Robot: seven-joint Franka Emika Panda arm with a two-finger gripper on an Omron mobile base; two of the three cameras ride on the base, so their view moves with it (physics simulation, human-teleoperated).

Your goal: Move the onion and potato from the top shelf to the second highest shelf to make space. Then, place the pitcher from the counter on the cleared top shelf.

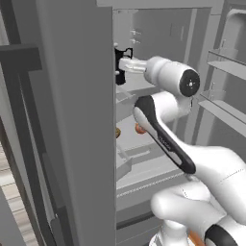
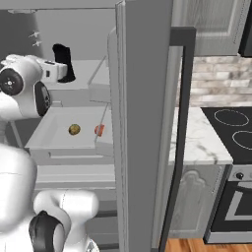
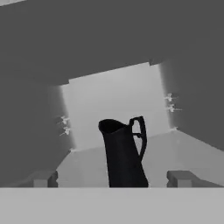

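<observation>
The black pitcher (image 3: 124, 155) stands upright on the top shelf (image 3: 179, 146) inside the fridge, handle to the right in the hand view. My gripper (image 3: 111, 178) is open; its two fingertips (image 3: 42, 178) sit wide apart on either side of the pitcher's base, clear of it. From the base views the pitcher (image 2: 63, 61) is a dark shape just past my hand (image 2: 53, 70). The potato (image 2: 74, 129) and the onion (image 2: 99, 130) lie side by side on the second highest shelf (image 2: 54, 140), onion to the right. The counter (image 2: 197, 140) lies right of the fridge.
The open fridge door (image 2: 142, 123) stands edge-on between the shelves and the counter. A black stovetop (image 2: 235, 129) adjoins the counter on the right. Door racks (image 1: 226, 67) hang at the right of the left base view. My arm's elbow (image 1: 166, 137) reaches across the lower shelves.
</observation>
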